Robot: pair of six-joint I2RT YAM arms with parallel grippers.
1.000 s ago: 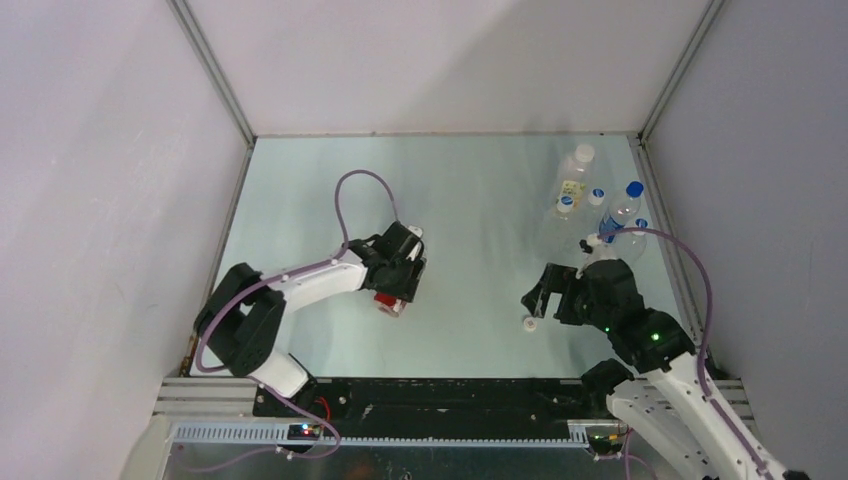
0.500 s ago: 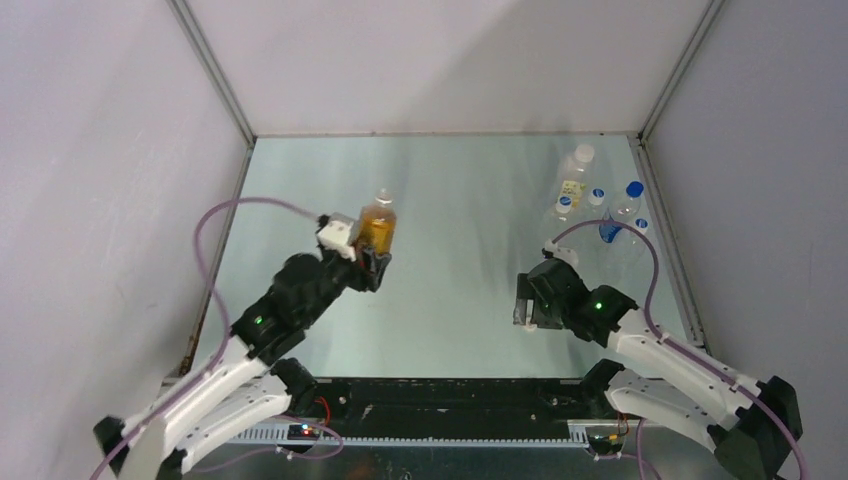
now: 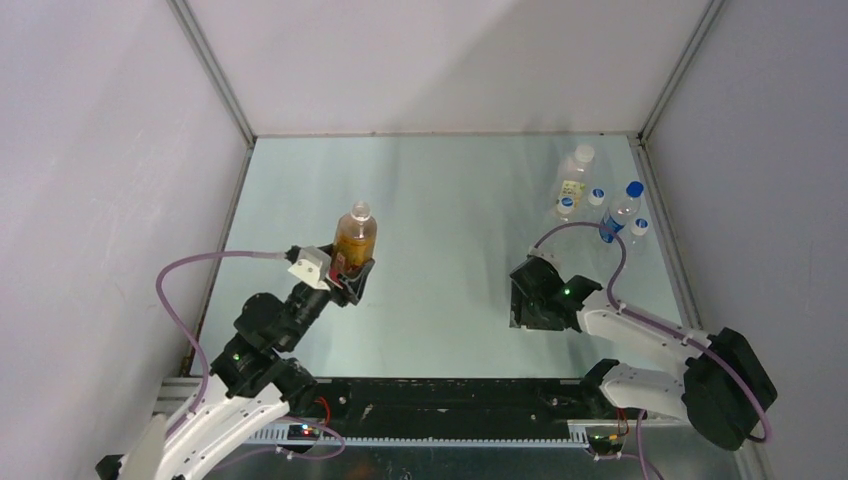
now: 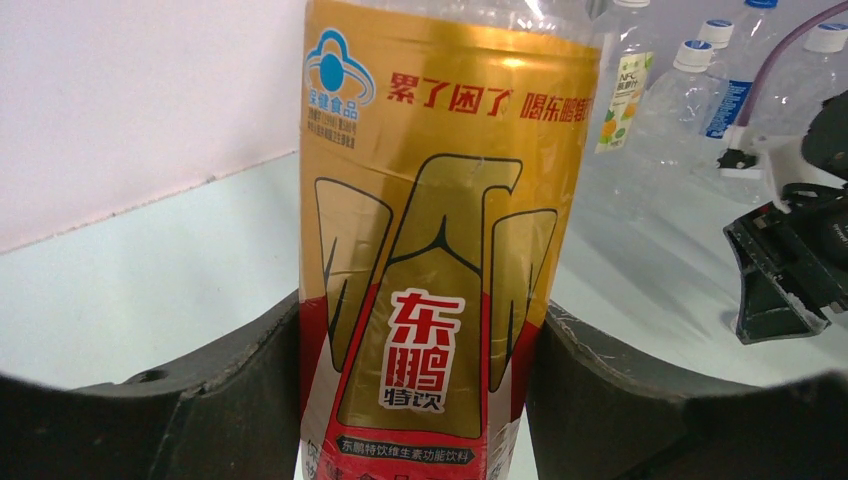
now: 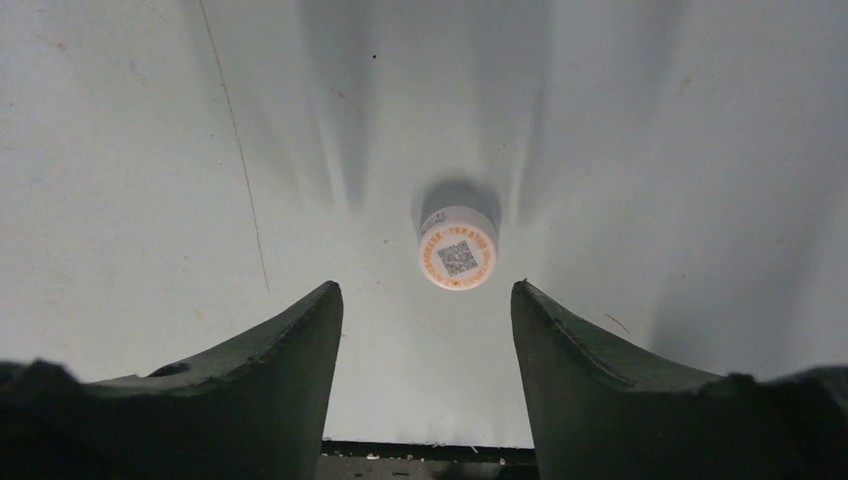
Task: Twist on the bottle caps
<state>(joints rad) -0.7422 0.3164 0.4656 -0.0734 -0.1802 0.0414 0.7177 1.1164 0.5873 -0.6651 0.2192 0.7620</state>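
Observation:
My left gripper (image 3: 349, 272) is shut on the amber bottle (image 3: 356, 238) with the red-orange label. It holds the bottle upright above the left middle of the table. In the left wrist view the bottle (image 4: 440, 230) fills the gap between both fingers (image 4: 250, 390). My right gripper (image 3: 524, 300) points down at the table, open and empty. In the right wrist view a small white cap (image 5: 457, 248) with a printed top lies flat just beyond the open gripper (image 5: 425, 292). The top view hides this cap.
Several clear bottles stand grouped at the back right: a yellow-labelled one (image 3: 574, 172), a blue-labelled one (image 3: 622, 210), and clear ones with blue-topped caps (image 3: 566, 203). They also show in the left wrist view (image 4: 690, 90). Enclosure walls (image 3: 120, 200) close three sides.
My left gripper lifted the amber bottle off the table, stood it upright, and drew it slightly left. My right gripper lowered and tilted down over the white cap.

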